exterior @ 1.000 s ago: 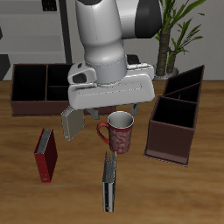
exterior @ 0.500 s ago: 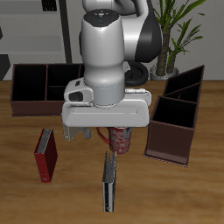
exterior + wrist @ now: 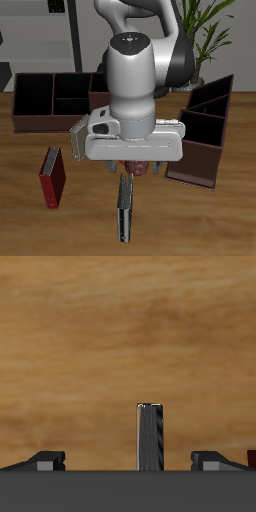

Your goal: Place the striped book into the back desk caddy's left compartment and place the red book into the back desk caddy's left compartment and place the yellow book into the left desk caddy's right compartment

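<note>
The striped book (image 3: 125,207) stands on its edge near the table's front edge; it also shows in the wrist view (image 3: 150,436). My gripper (image 3: 128,171) hangs just above its far end, open and empty. In the wrist view the gripper (image 3: 129,459) has its fingertips (image 3: 45,460) wide apart on either side of the book, not touching it. The red book (image 3: 52,177) lies on the table, apart from the gripper. The back desk caddy (image 3: 40,118) stands far back. The left desk caddy (image 3: 195,165) stands beside the arm. The yellow book is on the table too.
A red mug (image 3: 141,168) stands just behind the striped book, mostly hidden by my hand. A potted plant (image 3: 205,30) stands at the back, beyond the left desk caddy.
My arm has swung toward the table's front edge and come down over the striped book. The hand now hides most of the mug. The books have not moved.
</note>
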Controlling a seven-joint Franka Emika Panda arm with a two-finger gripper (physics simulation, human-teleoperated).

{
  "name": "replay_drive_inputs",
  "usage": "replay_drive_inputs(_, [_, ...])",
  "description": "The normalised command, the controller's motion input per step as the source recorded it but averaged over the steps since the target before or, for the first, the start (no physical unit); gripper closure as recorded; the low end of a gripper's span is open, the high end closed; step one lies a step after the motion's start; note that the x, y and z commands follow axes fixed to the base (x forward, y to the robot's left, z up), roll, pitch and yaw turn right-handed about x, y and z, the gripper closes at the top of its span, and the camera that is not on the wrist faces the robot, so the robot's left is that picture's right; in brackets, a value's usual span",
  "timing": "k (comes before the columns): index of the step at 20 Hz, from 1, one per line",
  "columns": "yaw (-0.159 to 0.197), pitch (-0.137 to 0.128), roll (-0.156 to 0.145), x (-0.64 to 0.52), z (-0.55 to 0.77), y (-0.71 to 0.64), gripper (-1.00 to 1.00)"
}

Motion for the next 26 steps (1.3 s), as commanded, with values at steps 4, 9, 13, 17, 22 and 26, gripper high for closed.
replay_drive_inputs(4, [0.013, 0.003, -0.044, 0.08, -0.2, -0.23, -1.0])
replay_drive_inputs(9, [0.014, -0.007, -0.019, 0.03, -0.2, -0.13, -1.0])
replay_drive_inputs(13, [-0.021, 0.031, 0.019, 0.04, -0.34, -0.05, -1.0])
replay_drive_inputs(17, [0.004, 0.026, -0.002, -0.03, -0.36, -0.01, -1.0])
replay_drive_inputs(22, [0.001, 0.053, -0.001, 0.02, -0.41, -0.05, -1.0])
replay_drive_inputs(26, [-0.021, 0.049, 0.007, 0.02, -0.35, -0.11, -1.0])
